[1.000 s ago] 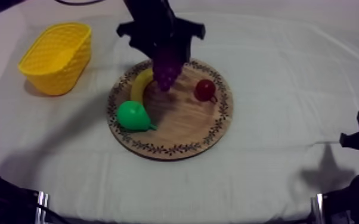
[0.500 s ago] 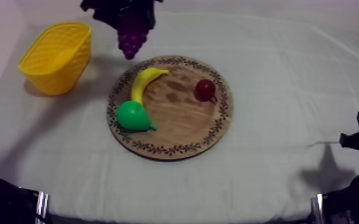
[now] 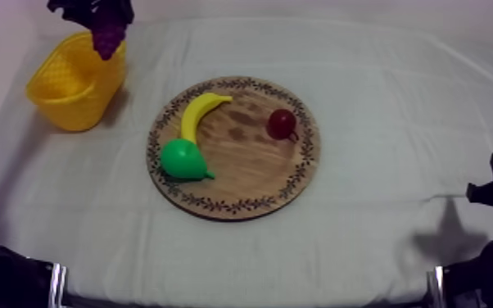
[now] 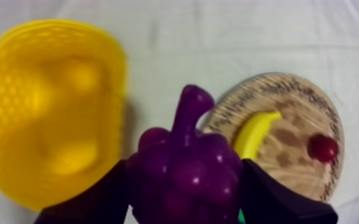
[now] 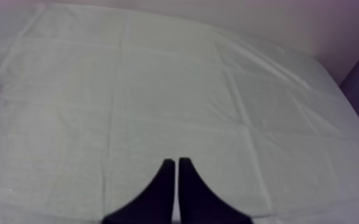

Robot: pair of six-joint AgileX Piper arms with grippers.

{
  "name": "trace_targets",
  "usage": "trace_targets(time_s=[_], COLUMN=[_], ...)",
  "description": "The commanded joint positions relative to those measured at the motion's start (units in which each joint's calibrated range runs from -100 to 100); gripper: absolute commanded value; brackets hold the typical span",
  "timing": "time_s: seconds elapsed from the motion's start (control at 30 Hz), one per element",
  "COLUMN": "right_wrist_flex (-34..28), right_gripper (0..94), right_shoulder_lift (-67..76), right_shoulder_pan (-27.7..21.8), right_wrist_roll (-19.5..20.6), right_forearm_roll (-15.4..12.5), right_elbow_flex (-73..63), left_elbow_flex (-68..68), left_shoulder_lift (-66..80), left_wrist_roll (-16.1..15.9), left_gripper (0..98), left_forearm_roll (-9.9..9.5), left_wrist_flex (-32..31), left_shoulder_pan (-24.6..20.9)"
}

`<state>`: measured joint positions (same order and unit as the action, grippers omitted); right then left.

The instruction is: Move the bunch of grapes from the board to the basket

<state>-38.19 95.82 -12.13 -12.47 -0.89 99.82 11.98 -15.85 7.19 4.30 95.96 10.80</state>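
Bunch of grapes (image 3: 108,37): off the board and up in the air at the upper left of the top view, hanging stem-up beside the yellow basket (image 3: 74,106). Not down inside it yet.

Biggest to smallest from there:

Grey-white cloth (image 3: 381,98) across the whole table, creased in a grid.

Round wooden board (image 3: 250,172) at centre frame, dark leafy pattern round the rim.

Yellow basket at upper left, well apart from the board, woven-looking wall, nothing inside as far as the left wrist view goes.

Left gripper (image 3: 101,13) coming in from the top edge at upper left, pointing down, clamped on the grapes. From the left wrist view, one black finger (image 4: 101,199) on each side of the purple cluster, spread about as wide as the bunch.

Right gripper (image 5: 176,162) parked low at the lower right edge, fingers pressed together into a thin wedge, gripping nothing, over bare cloth.

On the board: banana (image 3: 196,115) along the upper left edge, green pear (image 3: 183,158) just below it at the left edge, small red fruit (image 3: 281,124) off to the upper right, apart from both.
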Motion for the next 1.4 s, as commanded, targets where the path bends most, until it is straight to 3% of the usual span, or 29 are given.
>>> trace_targets(time_s=[0.0,0.5,1.1,1.37], right_wrist_flex=[0.04,0.04,0.04,0.04], right_gripper=[0.3,0.3,0.3,0.3], right_shoulder_lift=[0.02,0.02,0.02,0.02], right_shoulder_pan=[0.03,0.03,0.03,0.03], right_wrist_roll=[-0.01,-0.01,-0.01,-0.01], right_forearm_roll=[-0.01,-0.01,-0.01,-0.01], right_elbow_flex=[-0.05,-0.05,-0.05,-0.05], left_elbow_flex=[0.78,5.67,-0.14,0.70], left_shoulder_lift=[0.05,-2.49,-13.55,-18.53], left_wrist_roll=[-0.61,-3.41,-3.30,-3.43], left_gripper=[50.6,50.9,52.2,65.6], left_forearm_roll=[-0.16,-1.36,-1.54,-1.46], left_wrist_flex=[0.55,3.14,-3.06,-4.80], left_shoulder_pan=[-2.33,-10.61,-11.28,-11.36])
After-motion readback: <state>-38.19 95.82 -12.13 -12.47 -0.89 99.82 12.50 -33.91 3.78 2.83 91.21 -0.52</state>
